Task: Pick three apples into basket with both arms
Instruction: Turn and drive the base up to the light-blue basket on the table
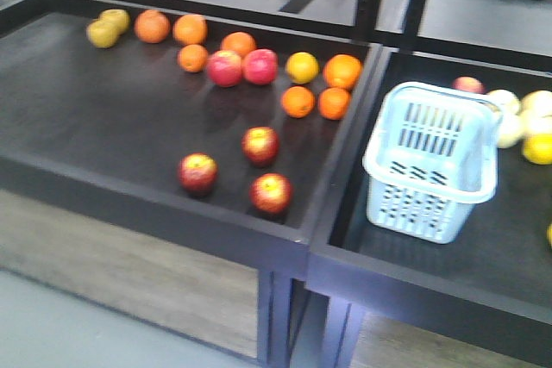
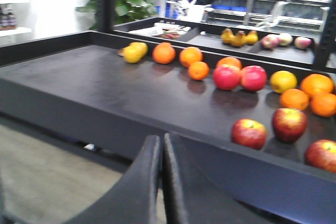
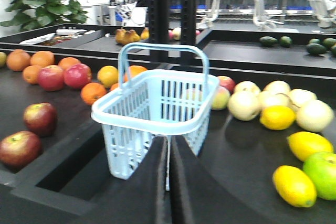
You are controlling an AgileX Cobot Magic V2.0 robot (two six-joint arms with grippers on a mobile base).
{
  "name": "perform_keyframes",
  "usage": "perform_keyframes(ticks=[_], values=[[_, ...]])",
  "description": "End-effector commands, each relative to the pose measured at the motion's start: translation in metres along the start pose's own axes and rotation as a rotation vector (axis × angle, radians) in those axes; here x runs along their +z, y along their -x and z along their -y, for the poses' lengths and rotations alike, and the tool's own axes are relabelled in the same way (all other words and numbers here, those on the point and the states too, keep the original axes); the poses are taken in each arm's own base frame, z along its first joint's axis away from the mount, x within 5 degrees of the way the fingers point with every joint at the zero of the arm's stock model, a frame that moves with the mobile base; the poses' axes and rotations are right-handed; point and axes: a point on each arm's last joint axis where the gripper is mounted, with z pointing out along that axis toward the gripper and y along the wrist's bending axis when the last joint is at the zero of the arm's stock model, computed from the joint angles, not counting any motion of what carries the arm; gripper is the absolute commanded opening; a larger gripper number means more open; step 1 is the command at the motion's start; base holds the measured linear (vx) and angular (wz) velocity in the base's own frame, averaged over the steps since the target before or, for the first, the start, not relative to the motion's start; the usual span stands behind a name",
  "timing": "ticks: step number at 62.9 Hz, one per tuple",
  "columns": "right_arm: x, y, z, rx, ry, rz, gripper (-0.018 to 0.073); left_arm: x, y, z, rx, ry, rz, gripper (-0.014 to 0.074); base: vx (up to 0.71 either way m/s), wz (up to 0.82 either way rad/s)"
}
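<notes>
Three dull dark-red apples lie near the front of the left bin: one on the left (image 1: 197, 172), one behind (image 1: 260, 145), one at the front right (image 1: 271, 193). The left wrist view shows them too (image 2: 249, 133) (image 2: 289, 124) (image 2: 323, 155). The pale blue basket (image 1: 448, 140) stands empty in the right bin, handle up. My left gripper (image 2: 161, 142) is shut and empty, before the bin's front wall, left of the apples. My right gripper (image 3: 169, 142) is shut and empty, just in front of the basket (image 3: 122, 121). Two apples (image 3: 40, 118) (image 3: 18, 149) show at its left.
Two glossy red apples (image 1: 225, 68) and several oranges (image 1: 297, 101) lie behind the task apples. Lemons (image 3: 277, 117) and pale round fruits (image 3: 244, 105) lie right of the basket. A raised black divider (image 1: 345, 161) separates the two bins. More bins stand behind.
</notes>
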Motion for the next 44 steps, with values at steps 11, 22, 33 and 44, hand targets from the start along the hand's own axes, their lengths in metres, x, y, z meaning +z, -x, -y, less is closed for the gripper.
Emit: perform_keyframes(ticks=[11,22,33,44], values=[[-0.0004,0.0028,-0.0009,-0.010,0.008,0.074,-0.0004,-0.0009,0.0051,0.0005,-0.012,-0.010,0.087,-0.0006,0.09,-0.36],[-0.0004,0.0028,-0.0009,-0.010,0.008,0.074,-0.0004,-0.0009,0.0051,0.0005,-0.012,-0.010,0.087,-0.0006,0.10,-0.38],[-0.0004,0.0028,-0.0009,-0.010,0.008,0.074,-0.0004,-0.0009,0.0051,0.0005,-0.012,-0.010,0.087,-0.0006,0.11,-0.32],[-0.0004,0.0028,-0.0009,-0.010,0.008,0.074,-0.0004,-0.0009,0.0051,0.0005,-0.012,-0.010,0.087,-0.0006,0.11,-0.23]])
